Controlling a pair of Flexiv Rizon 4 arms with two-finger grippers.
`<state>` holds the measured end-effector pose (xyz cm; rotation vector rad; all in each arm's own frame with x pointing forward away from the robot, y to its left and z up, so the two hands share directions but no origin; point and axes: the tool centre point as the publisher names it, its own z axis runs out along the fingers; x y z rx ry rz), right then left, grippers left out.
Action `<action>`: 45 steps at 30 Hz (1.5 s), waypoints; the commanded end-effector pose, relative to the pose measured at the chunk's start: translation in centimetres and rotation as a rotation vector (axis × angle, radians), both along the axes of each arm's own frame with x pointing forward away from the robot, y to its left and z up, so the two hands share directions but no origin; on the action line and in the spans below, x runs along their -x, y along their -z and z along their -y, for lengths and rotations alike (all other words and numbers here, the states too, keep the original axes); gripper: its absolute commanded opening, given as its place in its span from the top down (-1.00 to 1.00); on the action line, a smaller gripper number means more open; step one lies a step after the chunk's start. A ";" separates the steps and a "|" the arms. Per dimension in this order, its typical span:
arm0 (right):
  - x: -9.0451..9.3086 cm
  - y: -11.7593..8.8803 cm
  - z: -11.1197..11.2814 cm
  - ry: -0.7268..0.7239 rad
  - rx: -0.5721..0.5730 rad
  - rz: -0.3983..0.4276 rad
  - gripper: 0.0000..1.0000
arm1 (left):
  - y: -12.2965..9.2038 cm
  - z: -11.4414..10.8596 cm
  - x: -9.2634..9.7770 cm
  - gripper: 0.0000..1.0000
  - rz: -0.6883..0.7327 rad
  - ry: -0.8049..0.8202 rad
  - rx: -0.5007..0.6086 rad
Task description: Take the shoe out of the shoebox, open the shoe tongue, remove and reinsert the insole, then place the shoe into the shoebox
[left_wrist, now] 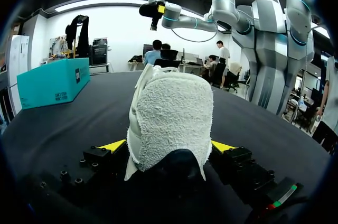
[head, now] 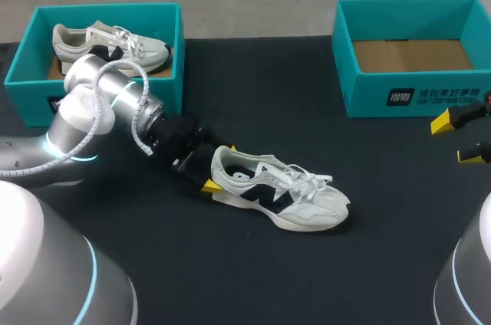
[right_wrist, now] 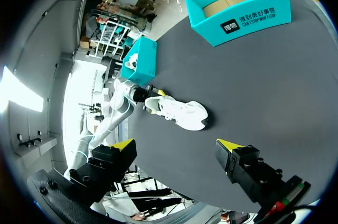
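A white and black shoe (head: 280, 187) lies on its sole in the middle of the black table, toe pointing right. My left gripper (head: 219, 167) is open at its heel, one yellow tip on each side. The left wrist view shows the towelling heel (left_wrist: 171, 123) filling the gap between the fingers of the left gripper (left_wrist: 168, 146). My right gripper (head: 458, 139) hangs open and empty at the right edge, below the empty teal shoebox (head: 414, 91). From the right wrist view, the right gripper (right_wrist: 176, 145) is high above the table, far from the shoe (right_wrist: 179, 113).
A second teal shoebox (head: 178, 64) at the back left holds another pale shoe (head: 107, 41). My left arm stretches from that box toward the table's middle. Bare black table lies between the shoe and the empty box (right_wrist: 248, 18).
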<state>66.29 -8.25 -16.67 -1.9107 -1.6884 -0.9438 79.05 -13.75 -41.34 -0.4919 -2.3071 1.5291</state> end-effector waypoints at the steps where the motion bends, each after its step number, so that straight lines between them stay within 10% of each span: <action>1: 1.0 -0.1 0.0 0.035 0.003 0.030 -1.00 | 1.4 0.5 -0.4 -1.00 -0.052 0.033 0.054; 14: 1.0 -0.1 0.0 0.035 0.003 0.030 -1.00 | 1.7 0.9 0.4 -1.00 -0.066 0.024 0.056; 15: 1.0 -0.1 0.0 0.035 0.003 0.030 -1.00 | 1.7 0.9 0.5 -0.80 -0.069 0.021 0.058; 16: 1.0 -0.1 0.0 0.035 0.003 0.030 -1.00 | 1.6 0.8 0.5 0.09 -0.071 0.014 0.061; 19: 1.0 -0.1 0.0 0.035 0.003 0.030 -1.00 | 1.4 0.7 0.6 0.96 -0.072 -0.003 0.068; 45: 1.0 -0.1 0.0 0.035 0.003 0.030 -1.00 | -2.3 -0.3 1.7 1.00 0.037 -0.214 0.213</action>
